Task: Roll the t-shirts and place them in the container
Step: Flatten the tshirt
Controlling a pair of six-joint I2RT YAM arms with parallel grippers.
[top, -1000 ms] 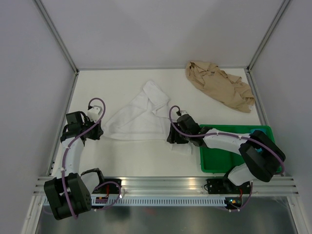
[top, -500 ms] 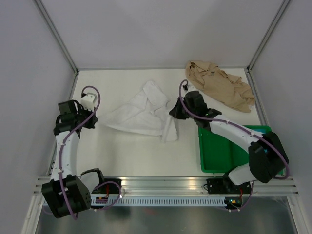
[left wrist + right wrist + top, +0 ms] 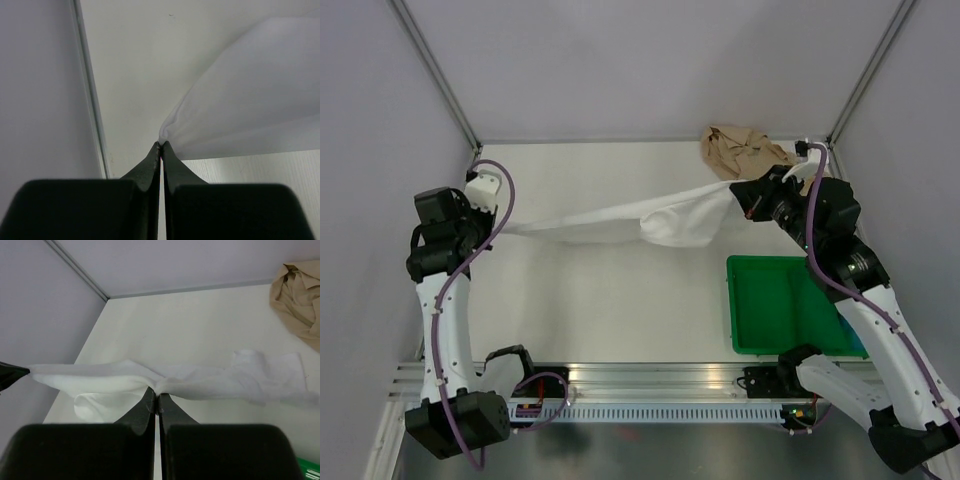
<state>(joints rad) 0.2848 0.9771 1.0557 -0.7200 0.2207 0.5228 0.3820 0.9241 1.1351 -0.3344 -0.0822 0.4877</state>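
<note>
Pale worktop (image 3: pixel 620 310) spreads below the white t-shirt (image 3: pixel 660 218), strung mid-frame between the left pincer (image 3: pixel 161 145) and right pincer (image 3: pixel 156 396), both clamped shut on thin edges of it (tan t-shirt (image 3: pixel 740 150) lies heaped upper right). Pulling wider could slip either pinch, dropping the cloth crumpled.

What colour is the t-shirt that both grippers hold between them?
The t-shirt is plain white, with no pattern; the top external view shows it best.

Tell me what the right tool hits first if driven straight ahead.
The right tool is shut on the white t-shirt, stretched right ahead of it; past that cloth, probably a wall, though depth is unclear.
</note>
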